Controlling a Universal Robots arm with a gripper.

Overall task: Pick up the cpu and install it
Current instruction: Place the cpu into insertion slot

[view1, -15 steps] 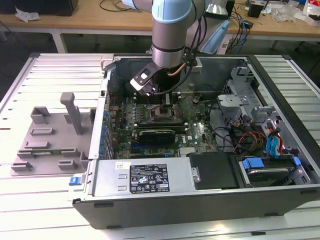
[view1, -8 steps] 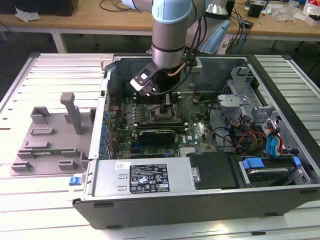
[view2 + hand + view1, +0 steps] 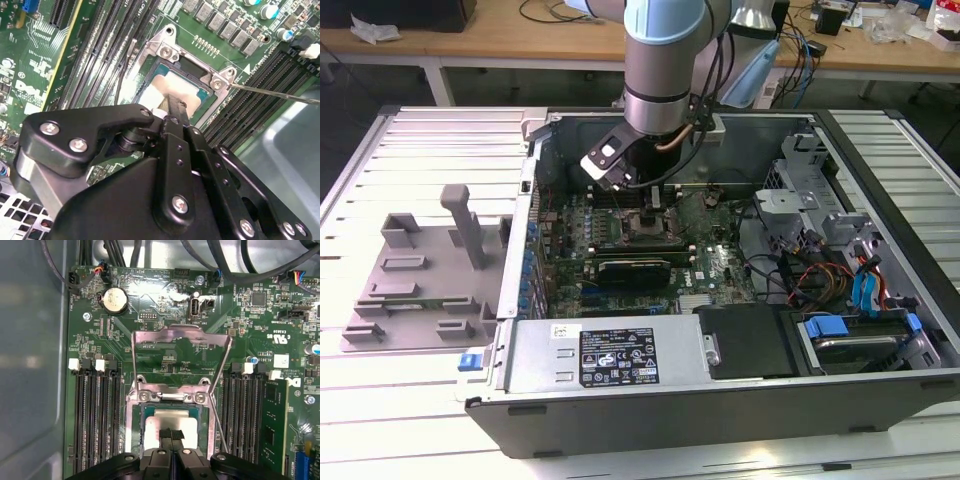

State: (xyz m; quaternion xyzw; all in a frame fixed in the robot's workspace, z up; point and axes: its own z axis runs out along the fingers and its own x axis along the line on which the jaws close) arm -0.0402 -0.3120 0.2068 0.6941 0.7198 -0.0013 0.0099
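The cpu lies flat in the motherboard socket, its pale silver top framed by the socket's metal rim. My gripper hovers directly over the chip's middle with its two black fingers pressed together, and the tips sit at or just above the silver top. Nothing is between the fingers. In the exterior view the gripper reaches down into the open computer case over the socket. The socket's metal load plate stands swung open beyond the chip.
Black memory slots flank the socket, one holding a green stick. The thin release lever juts out beside the socket. A grey plastic tray sits at the exterior view's left. Drive bays and cables fill the case's right side.
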